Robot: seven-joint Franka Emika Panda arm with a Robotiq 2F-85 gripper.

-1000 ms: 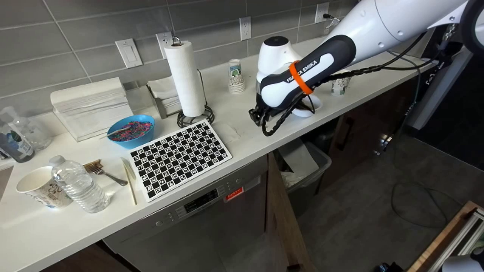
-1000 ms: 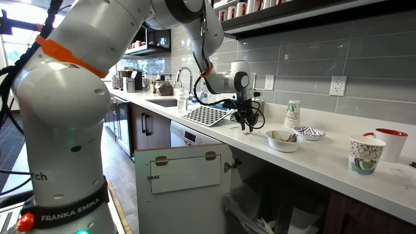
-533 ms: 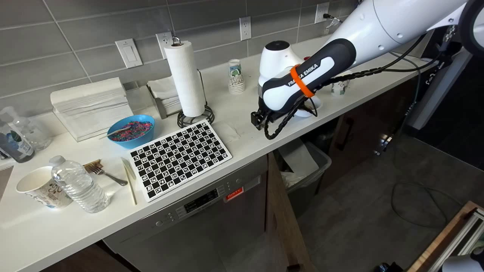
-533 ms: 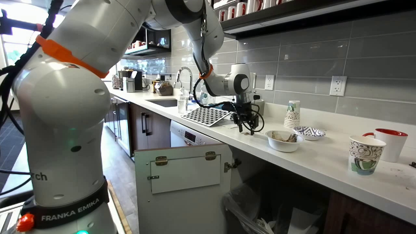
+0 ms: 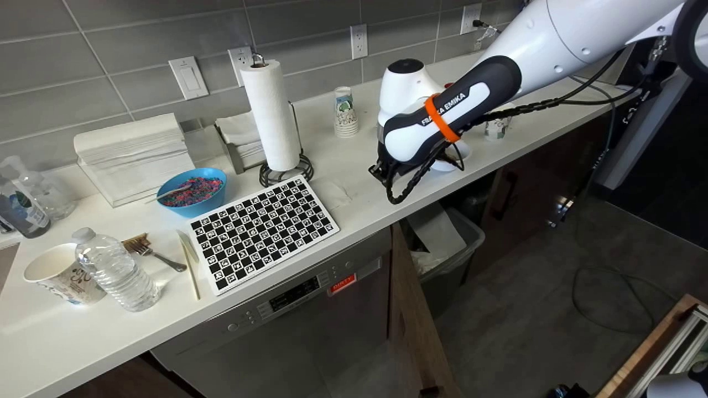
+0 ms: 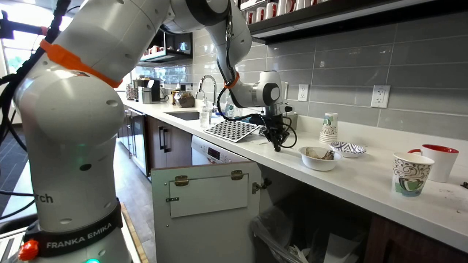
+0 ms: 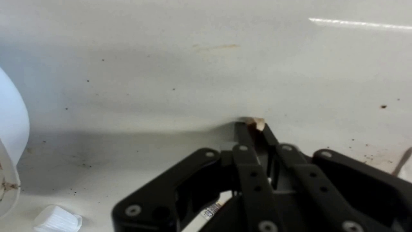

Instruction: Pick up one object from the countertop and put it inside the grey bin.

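Scrap point(image 7: 258, 123); end effector point(image 7: 254, 126) pinches it.

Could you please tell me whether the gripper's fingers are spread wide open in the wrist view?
No, the gripper is closed on a small brown scrap.

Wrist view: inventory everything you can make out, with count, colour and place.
countertop: one, off-white, across the view
brown scrap: one, brown and tan, right of centre
bowl: one, white, left edge, cut off
ridged cap-like piece: one, white, bottom left
streak: one, tan, upper middle
specks: many, dark, scattered
bright strip: one, white, upper right, perhaps glare
thin item: one, brownish, right edge, unclear
pale piece: one, white, right edge, cut off
printed piece: one, white with dark print, bottom, mostly hidden
gripper: one, black, bottom, closed on the brown scrap
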